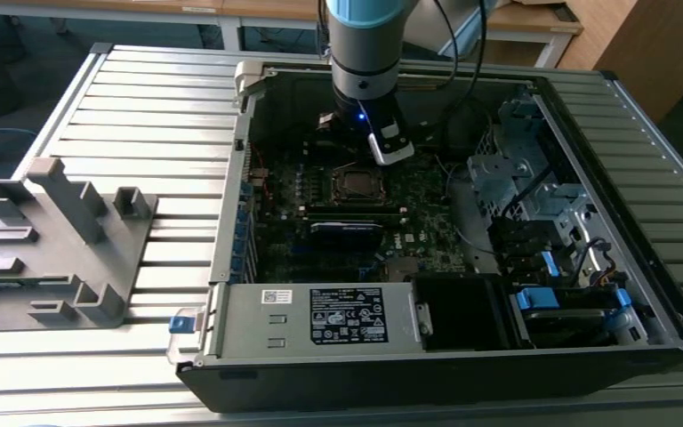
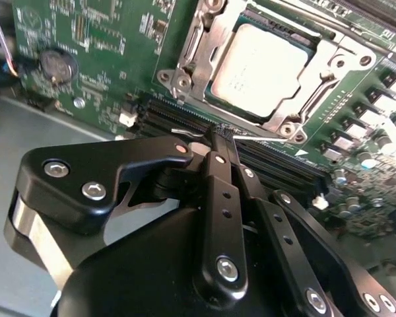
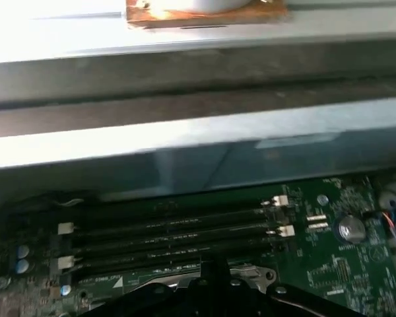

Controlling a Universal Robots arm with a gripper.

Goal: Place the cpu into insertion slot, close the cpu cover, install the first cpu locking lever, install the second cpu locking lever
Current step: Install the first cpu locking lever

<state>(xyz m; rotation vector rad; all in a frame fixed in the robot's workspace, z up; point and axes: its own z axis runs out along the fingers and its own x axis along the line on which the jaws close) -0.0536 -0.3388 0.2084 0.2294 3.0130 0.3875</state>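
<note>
The pale silver cpu [image 2: 264, 63] lies flat in the insertion slot [image 1: 354, 182] on the green motherboard. The silver cpu cover [image 2: 201, 49] is folded down around it, and the chip shows through its cut-out. My gripper [image 2: 219, 134] is shut with nothing seen between its black fingers, its tip just beside the socket, over the memory slots. A thin silver lever rod [image 2: 261, 138] runs across right at the fingertips; I cannot tell whether they touch it. In the exterior view the gripper [image 1: 391, 158] hangs inside the open computer case, just behind the socket.
Long black memory slots [image 3: 171, 231] run beside the socket. The case's metal wall [image 3: 185, 152] rises close behind them. A coin battery [image 2: 56, 66], a drive cage [image 1: 519, 178] and the power supply [image 1: 317, 316] fill the case. A grey fixture [image 1: 57, 240] stands on the table at the exterior view's left.
</note>
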